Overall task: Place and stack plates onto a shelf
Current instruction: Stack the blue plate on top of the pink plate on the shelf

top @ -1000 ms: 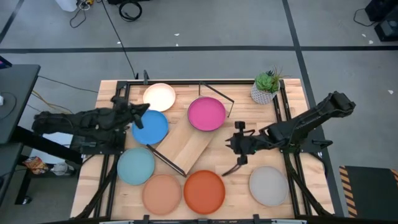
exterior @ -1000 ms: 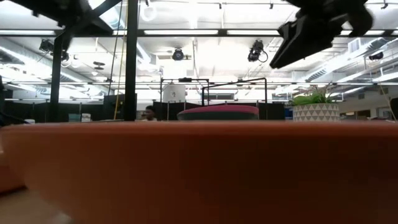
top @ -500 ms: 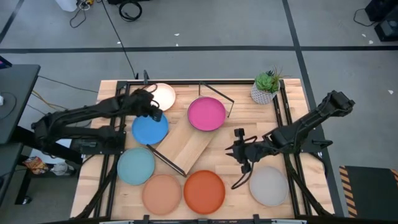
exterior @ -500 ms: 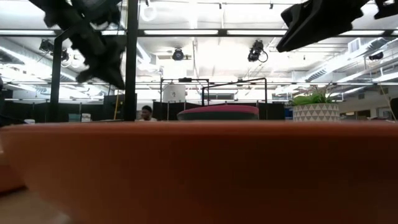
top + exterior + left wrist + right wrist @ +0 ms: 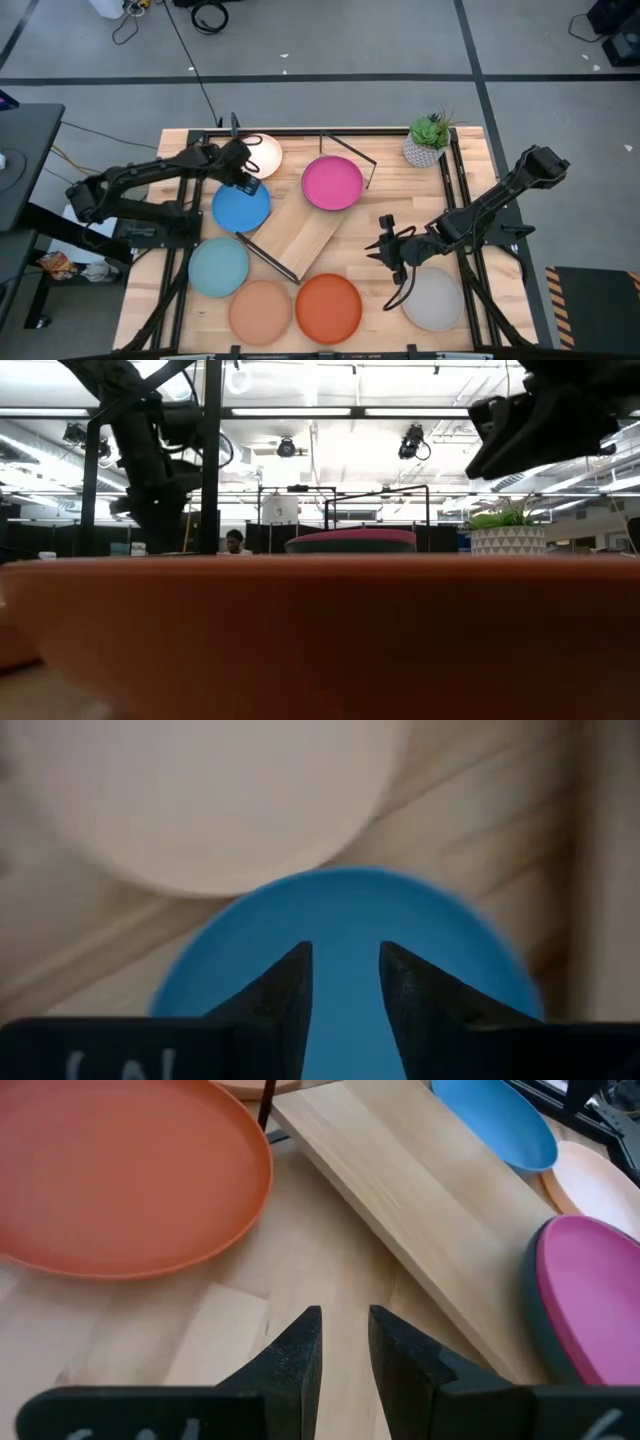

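Observation:
My left gripper [image 5: 243,170] hovers over the far rim of the blue plate [image 5: 240,208], just near of the cream plate [image 5: 259,153]. Its fingers [image 5: 345,982] are open by a narrow gap and empty. My right gripper [image 5: 388,252] is open by a narrow gap [image 5: 345,1330] and empty, above bare table between the orange plate [image 5: 327,307] and the grey plate [image 5: 433,298]. The shelf [image 5: 303,236] lies slanted mid-table. The pink plate [image 5: 332,183] lies on a darker plate [image 5: 529,1295] at the shelf's far end. The light blue plate [image 5: 218,266] and the peach plate [image 5: 260,311] lie near left.
A potted green plant [image 5: 427,141] stands at the far right corner. Black wire frames [image 5: 262,256] stick out at the shelf's ends. Black rails [image 5: 462,200] run along both table sides. The orange plate's rim [image 5: 320,630] fills the low view.
My left gripper has come down over the blue plate's far rim. My right gripper has moved toward the near edge, closer to the grey plate. No plate has moved.

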Robot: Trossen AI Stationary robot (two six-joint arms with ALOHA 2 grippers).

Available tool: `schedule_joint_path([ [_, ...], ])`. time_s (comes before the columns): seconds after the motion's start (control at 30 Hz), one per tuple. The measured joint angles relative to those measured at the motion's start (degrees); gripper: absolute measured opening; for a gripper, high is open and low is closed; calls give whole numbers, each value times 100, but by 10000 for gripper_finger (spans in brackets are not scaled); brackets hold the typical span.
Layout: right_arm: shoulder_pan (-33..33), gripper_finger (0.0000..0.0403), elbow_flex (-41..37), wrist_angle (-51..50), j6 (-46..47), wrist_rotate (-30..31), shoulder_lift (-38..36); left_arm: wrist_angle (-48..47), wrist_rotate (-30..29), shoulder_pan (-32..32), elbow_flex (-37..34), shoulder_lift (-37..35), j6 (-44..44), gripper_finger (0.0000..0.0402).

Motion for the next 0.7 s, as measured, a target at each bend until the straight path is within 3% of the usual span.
schedule_joint_path([
  [0.23, -2, 91, -339, 644, -296, -123, 0, -1251, -335, 349, 508, 629, 458, 126],
  [0.5, -2, 91, -588, 1368, -470, -301, 0, -1521, -465, 474, 496, 1412, 862, 126],
  [0.7, 2, 91, -659, 1454, -394, -302, 0, -1511, -1070, 470, 496, 1630, 1305, 125],
])
